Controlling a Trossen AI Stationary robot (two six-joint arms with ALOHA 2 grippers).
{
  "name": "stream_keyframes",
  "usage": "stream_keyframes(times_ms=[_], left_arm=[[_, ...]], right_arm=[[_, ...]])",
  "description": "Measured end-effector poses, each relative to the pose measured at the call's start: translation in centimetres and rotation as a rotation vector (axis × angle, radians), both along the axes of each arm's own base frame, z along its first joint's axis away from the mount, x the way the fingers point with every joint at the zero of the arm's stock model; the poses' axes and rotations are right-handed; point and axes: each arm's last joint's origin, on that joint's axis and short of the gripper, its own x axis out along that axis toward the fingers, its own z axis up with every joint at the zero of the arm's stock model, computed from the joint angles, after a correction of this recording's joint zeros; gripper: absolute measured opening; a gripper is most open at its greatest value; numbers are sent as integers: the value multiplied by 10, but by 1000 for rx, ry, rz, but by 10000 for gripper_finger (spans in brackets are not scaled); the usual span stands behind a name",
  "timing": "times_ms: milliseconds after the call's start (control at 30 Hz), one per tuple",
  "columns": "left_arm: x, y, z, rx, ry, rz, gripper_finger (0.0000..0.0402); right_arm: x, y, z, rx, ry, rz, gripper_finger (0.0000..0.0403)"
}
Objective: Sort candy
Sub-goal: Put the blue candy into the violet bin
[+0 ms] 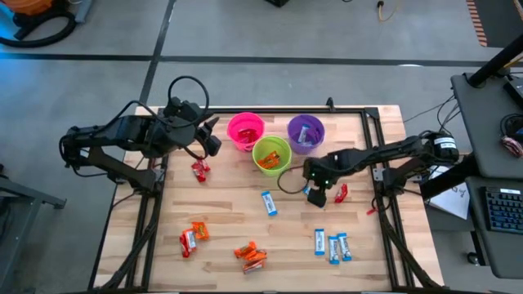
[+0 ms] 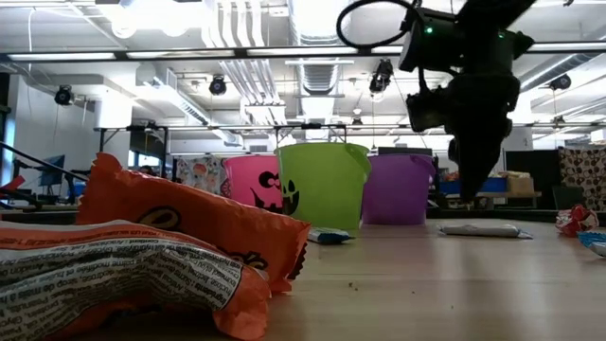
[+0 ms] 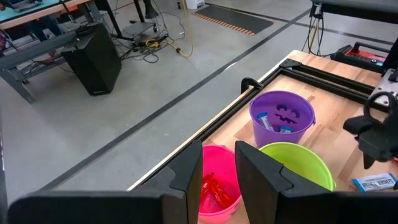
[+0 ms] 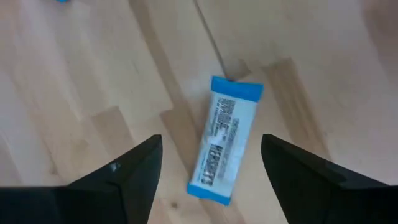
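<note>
orange candies (image 2: 161, 256) seen piled up close | pink cup (image 2: 251, 182), green cup (image 2: 322, 185), purple cup (image 2: 398, 189) lined up behind | right gripper (image 2: 471, 180) hung above table (image 2: 436, 284)

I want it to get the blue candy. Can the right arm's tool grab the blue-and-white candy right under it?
Probably yes. The right tool is open, its fingers standing on either side of the blue-and-white candy, which lies flat on bare table with nothing near it in the right wrist view.
</note>
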Motion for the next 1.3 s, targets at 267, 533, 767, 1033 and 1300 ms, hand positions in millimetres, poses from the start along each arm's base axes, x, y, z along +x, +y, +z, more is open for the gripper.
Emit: stream_keyframes(times_ms=[267,533,767,1033,1300], left_arm=[[-1,0,-1,3,16,-1,78],[-1,0,-1,5,20,-2,78],[-1,0,-1,20,36,-11,78],[-1,0,-1,38,52,-14,78],[-1,0,-1,40,52,-15,78]], right_arm=[[-8,18,-17,-183,-35,33,254],[-7,18,-22,-206,-70,-37,247],[-14,18,-32,-189,-70,-96,247],[-9,18,-46,-176,-70,-95,243],[-7,18,-53,-168,-56,-108,163]])
